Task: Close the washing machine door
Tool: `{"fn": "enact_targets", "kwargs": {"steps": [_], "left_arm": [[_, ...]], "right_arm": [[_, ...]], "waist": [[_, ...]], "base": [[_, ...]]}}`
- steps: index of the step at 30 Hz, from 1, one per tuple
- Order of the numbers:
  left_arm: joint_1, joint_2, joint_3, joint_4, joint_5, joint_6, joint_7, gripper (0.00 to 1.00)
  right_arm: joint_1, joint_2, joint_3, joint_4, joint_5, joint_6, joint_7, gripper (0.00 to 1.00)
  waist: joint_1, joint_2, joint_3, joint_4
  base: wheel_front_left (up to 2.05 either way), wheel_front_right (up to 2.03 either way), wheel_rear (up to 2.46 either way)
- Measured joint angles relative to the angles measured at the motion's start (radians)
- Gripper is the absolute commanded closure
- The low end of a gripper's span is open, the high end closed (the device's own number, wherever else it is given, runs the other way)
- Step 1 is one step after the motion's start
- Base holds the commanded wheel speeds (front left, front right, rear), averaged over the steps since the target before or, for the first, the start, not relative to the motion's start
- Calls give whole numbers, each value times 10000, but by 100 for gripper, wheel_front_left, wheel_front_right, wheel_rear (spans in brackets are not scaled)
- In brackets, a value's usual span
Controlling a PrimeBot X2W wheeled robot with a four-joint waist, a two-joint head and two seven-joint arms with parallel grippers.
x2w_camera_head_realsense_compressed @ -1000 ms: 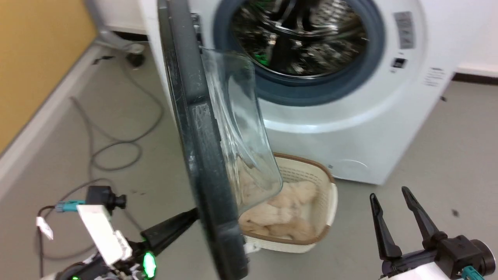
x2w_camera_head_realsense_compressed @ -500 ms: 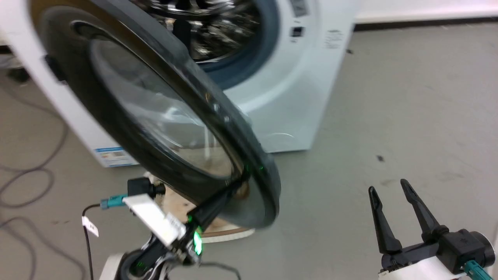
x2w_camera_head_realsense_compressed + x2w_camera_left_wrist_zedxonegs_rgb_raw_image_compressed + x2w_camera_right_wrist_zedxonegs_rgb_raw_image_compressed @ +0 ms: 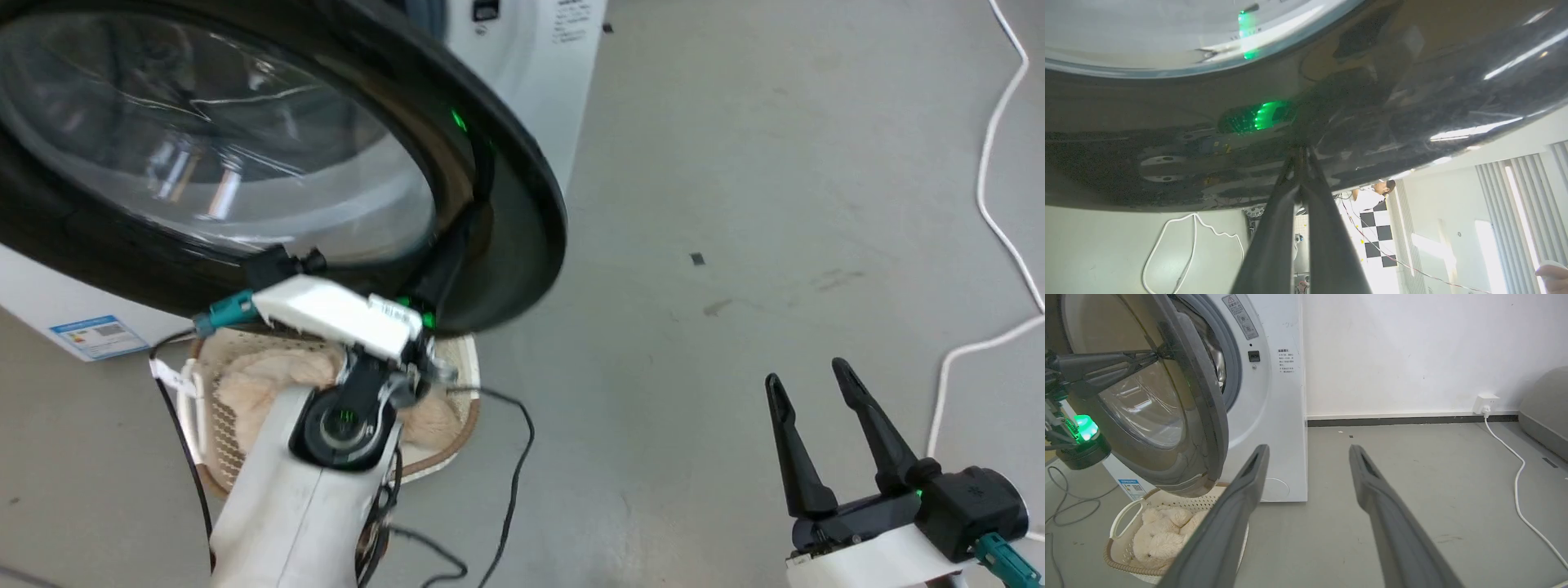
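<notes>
White forearms (image 3: pixel 277 506), black pincer fingers (image 3: pixel 796 457), teal cable connectors (image 3: pixel 231 309)

A: so where's everything sitting?

B: washing machine door (image 3: pixel 245 147) hangs ajar in front of the washing machine (image 3: pixel 1282 428), left tool (image 3: pixel 1301 157) tips against its outer face near the free edge. basket (image 3: pixel 1119 524) on the floor (image 3: pixel 735 163) right under the door, fluffy stuff (image 3: pixel 1155 539) inside it. right tool (image 3: pixel 807 371) well off to the right, cord (image 3: pixel 979 196) on the floor beyond it

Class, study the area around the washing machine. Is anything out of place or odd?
Yes: the laundry basket, holding something pale and fluffy, sits on the floor right in front of the washing machine, under the part-open washing machine door. The door's lower rim looks very close above it.
</notes>
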Motion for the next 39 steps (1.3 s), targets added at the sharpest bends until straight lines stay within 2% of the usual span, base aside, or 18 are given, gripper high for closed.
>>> {"fn": "enact_targets", "kwargs": {"steps": [5, 10, 14, 17, 20, 23, 26, 28, 31, 32, 35, 39], "left_arm": [[-823, 0, -56, 721, 58, 0, -702, 100], [-1003, 0, -219, 957, 69, 0, -765, 100], [-643, 65, -548, 777, 90, -2, -581, 100], [197, 336, -1030, 378, 226, -2, -194, 100], [1180, 941, -1766, -128, 819, -2, 56, 100], [1913, 1990, -2644, -508, 2203, -2, -201, 100], [2288, 3070, -3338, -462, 3981, -2, -1212, 100], [2346, 3590, -3488, -282, 5143, -2, -2213, 100], [2441, 3747, -2947, -161, 5891, 96, -3942, 100], [2489, 3716, -2654, -234, 6034, 142, -4201, 100], [2775, 3614, -1475, -991, 7114, 495, -4368, 100], [3683, 2874, 374, -2667, 9074, 792, -4387, 100]], "right_arm": [[-27, 0, 36, 2, 63, 0, 0, 0], [-50, 0, 12, 33, 157, 0, 0, 0], [-48, 0, 15, 59, 161, 0, 0, 0], [-35, 0, -27, 75, 109, 0, 0, 0], [10, 0, -81, 105, -29, 0, 0, 0], [135, 0, -151, 123, -77, 0, 0, 0], [354, 0, -236, 144, -117, 0, 0, 0], [497, 0, -240, 165, -165, 0, 0, 0], [609, 2, -263, 184, -198, 0, 0, 0], [626, 0, -274, 180, -198, 0, 0, 0], [694, 2, -314, 167, -242, 0, 0, 0], [725, 2, -295, 136, -253, 0, 0, 0]], "waist": [[0, 0, 171, -218], [0, 0, 92, -136], [0, 0, -126, 66], [0, 0, -363, 283], [0, 0, -637, 559], [0, 0, -904, 892], [0, 0, -1166, 1288], [0, 0, -1354, 1548], [-1, 0, -1656, 1917], [-1, 0, -1750, 2041], [-1, 0, -1993, 2388], [-1, 0, -2216, 2782]], "base": [[0, 0, 0], [0, 0, 0], [0, 0, 0], [0, 0, 0], [0, 0, 0], [0, 0, 0], [0, 0, 0], [0, 0, 0], [0, 0, 0], [0, 0, 0], [0, 0, 0], [0, 0, 0]]}}
